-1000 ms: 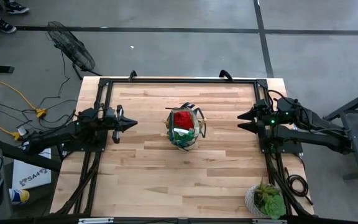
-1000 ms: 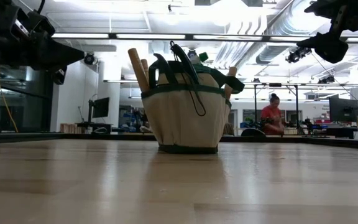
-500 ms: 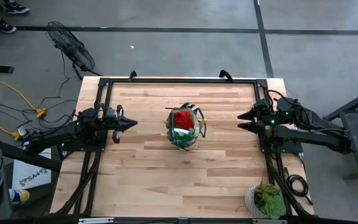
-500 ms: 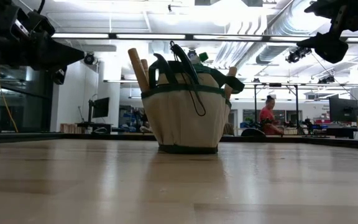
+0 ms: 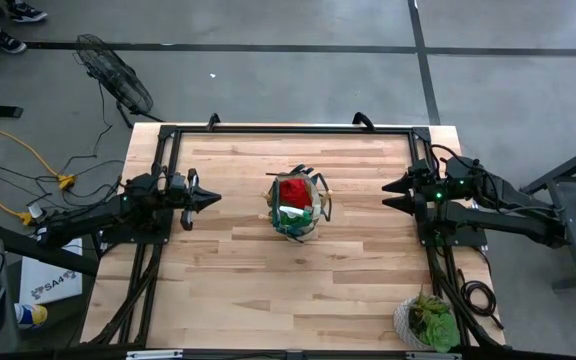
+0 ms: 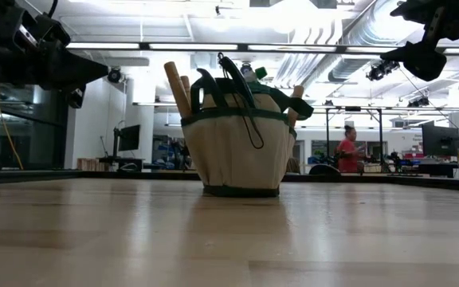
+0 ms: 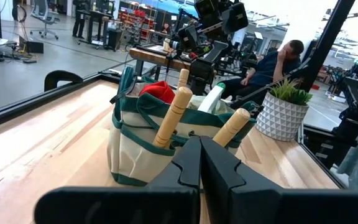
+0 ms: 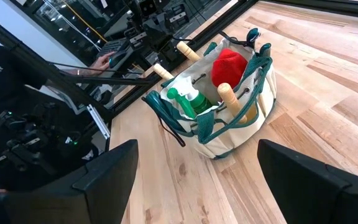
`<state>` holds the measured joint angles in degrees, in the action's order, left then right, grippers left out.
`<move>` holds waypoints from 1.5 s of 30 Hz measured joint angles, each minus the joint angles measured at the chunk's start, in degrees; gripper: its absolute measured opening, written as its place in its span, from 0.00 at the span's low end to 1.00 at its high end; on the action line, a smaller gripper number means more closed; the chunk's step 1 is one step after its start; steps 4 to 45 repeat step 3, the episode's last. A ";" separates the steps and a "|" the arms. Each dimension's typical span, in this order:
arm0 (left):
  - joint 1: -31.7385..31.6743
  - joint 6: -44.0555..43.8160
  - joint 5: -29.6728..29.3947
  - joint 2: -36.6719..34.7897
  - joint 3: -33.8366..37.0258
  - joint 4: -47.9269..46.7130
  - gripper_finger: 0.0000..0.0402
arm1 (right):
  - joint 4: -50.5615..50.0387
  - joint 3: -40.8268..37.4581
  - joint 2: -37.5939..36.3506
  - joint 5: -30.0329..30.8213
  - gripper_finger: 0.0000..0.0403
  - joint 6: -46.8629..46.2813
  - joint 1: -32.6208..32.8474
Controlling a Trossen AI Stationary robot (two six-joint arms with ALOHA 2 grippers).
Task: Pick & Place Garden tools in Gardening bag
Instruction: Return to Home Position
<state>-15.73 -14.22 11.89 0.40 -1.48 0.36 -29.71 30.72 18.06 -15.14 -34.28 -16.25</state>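
Note:
The khaki gardening bag (image 5: 296, 208) with dark green trim stands on its base at the table's middle; it also shows in the low view (image 6: 237, 135). Garden tools stick out of it: wooden handles (image 7: 174, 115), a red piece (image 8: 230, 66), a bright green piece (image 8: 188, 102). My left gripper (image 5: 208, 199) is shut, raised at the table's left side, pointing at the bag. My right gripper (image 5: 393, 194) is open, raised at the table's right side, pointing at the bag. Both are empty and well apart from the bag.
A leafy potted plant (image 5: 427, 322) in a pale pot stands at the table's near right corner. A black frame (image 5: 288, 128) runs along the table's edges. A person (image 6: 347, 149) moves in the room beyond the table.

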 joint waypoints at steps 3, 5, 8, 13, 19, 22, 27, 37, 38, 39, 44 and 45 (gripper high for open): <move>0.00 0.00 0.01 0.00 0.00 -0.02 0.00 | 0.00 0.00 0.00 0.00 0.80 0.00 0.00; 0.00 0.00 0.01 0.00 0.00 -0.02 0.00 | 0.00 0.00 0.00 0.00 0.80 0.00 0.00; 0.00 0.00 0.01 0.00 0.00 -0.02 0.00 | 0.00 0.00 0.00 0.00 0.80 0.00 0.00; 0.00 0.00 0.01 0.00 0.00 -0.02 0.00 | 0.00 0.00 0.00 0.00 0.80 0.00 0.00; 0.00 0.00 0.01 0.00 0.00 -0.02 0.00 | 0.00 0.00 0.00 0.00 0.80 0.00 0.00; 0.00 0.00 0.01 0.00 0.00 -0.02 0.00 | 0.00 0.00 0.00 0.00 0.80 0.00 0.00; 0.00 0.00 0.01 0.00 0.00 -0.02 0.00 | 0.00 0.00 0.00 0.00 0.80 0.00 0.00; 0.00 0.00 0.01 0.00 0.00 -0.02 0.00 | 0.00 0.00 0.00 0.00 0.80 0.00 0.00; 0.00 0.00 0.01 0.00 0.00 -0.02 0.00 | 0.00 0.00 0.00 0.00 0.80 0.00 0.00; 0.00 0.00 0.01 0.00 0.00 -0.02 0.00 | 0.00 0.00 0.00 0.00 0.80 0.00 0.00; 0.00 0.00 0.01 0.00 0.00 -0.02 0.00 | 0.00 0.00 0.00 0.00 0.80 0.00 0.00; 0.00 0.00 0.01 0.00 0.00 -0.02 0.00 | 0.00 0.00 0.00 0.00 0.80 0.00 0.00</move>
